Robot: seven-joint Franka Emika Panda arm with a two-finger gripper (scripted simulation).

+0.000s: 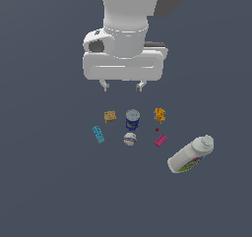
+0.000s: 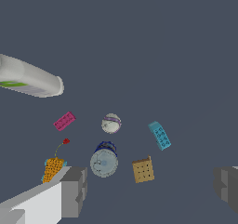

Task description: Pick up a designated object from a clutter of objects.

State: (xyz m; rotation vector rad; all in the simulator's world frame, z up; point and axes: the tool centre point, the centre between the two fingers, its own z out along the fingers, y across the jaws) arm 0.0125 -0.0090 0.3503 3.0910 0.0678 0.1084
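Matte grey floor [image 1: 49,192], cylindrical blue can [image 1: 132,119]

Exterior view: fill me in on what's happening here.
The Panda arm's gripper hangs open above scattered items, holding nothing. Below it stands the blue can, with a tan block and an orange block on either side. The white ball sits beside the can; the large white bottle lies apart.
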